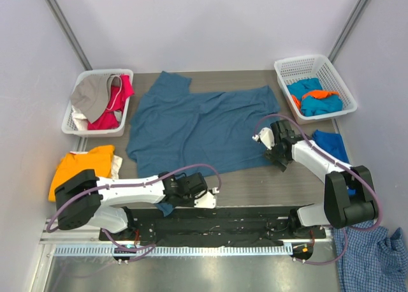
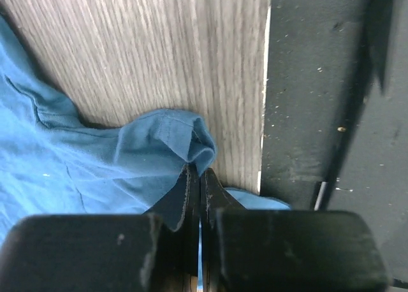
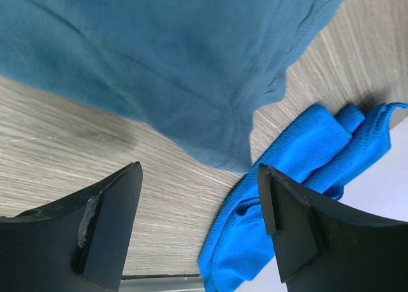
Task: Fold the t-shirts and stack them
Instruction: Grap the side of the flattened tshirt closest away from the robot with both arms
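Left hand [image 2: 201, 180] grips the teal tee [image 1: 204, 126] by its near-left corner, right hand [image 3: 197, 174] gapes wide beside the near-right one.

Two arms [image 1: 127, 191] [image 1: 312, 157], two baskets [image 1: 95, 73] [image 1: 306, 58], one teal tee [image 1: 197, 126], one orange tee [image 1: 80, 164], one bright blue tee [image 1: 331, 142], one checked shirt [image 1: 373, 260].

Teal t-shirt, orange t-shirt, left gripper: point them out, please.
teal t-shirt [image 1: 204, 126]: top external view, middle of its spread body.
orange t-shirt [image 1: 83, 161]: top external view, centre of the cloth.
left gripper [image 2: 200, 179]: left wrist view, between shut fingertips on teal cloth.
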Tool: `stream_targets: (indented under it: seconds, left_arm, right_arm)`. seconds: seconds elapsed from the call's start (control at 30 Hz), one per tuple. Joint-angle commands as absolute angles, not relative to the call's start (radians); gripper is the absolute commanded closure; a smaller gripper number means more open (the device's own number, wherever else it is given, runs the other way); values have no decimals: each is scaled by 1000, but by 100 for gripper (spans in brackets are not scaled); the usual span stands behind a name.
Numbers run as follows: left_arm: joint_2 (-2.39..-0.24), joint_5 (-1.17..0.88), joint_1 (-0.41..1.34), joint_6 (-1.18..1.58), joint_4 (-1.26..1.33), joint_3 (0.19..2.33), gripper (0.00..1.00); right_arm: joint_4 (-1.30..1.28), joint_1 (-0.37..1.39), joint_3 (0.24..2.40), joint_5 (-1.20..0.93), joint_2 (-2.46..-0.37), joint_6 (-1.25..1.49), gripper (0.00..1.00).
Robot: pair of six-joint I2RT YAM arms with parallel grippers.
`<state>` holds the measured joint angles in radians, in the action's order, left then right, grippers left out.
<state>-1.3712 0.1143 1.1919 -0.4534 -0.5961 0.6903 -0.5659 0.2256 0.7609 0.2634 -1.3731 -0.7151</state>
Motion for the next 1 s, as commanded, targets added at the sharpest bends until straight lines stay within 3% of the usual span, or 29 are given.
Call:
stream_targets:
  seconds: [0.0, 0.23, 0.4, 0.8, 0.83, 0.97]
  left_arm:
    - [-1330, 166, 1198, -462, -568, 673, 100]
    - [-1287, 209, 1198, -474, -587, 660, 100]
    - [-1261, 247, 1198, -482, -589, 649, 100]
    - [-1186, 327, 1197, -483, -594, 618, 100]
    - [-1161, 339, 1197, -482, -603, 617, 100]
    - [-1106, 376, 1178, -485, -615, 588, 100]
  right_arm:
    - [-558, 229, 752, 250, -1333, -739, 20]
    - [-529, 229, 749, 244, -1371, -759, 23]
    - [-506, 229, 764, 242, -1414, -773, 30]
    - [-537, 229, 765, 238, -1433, -770, 87]
    - [-549, 229, 762, 235, -1422, -766, 98]
    - [-616, 229, 750, 224, -1352, -753, 99]
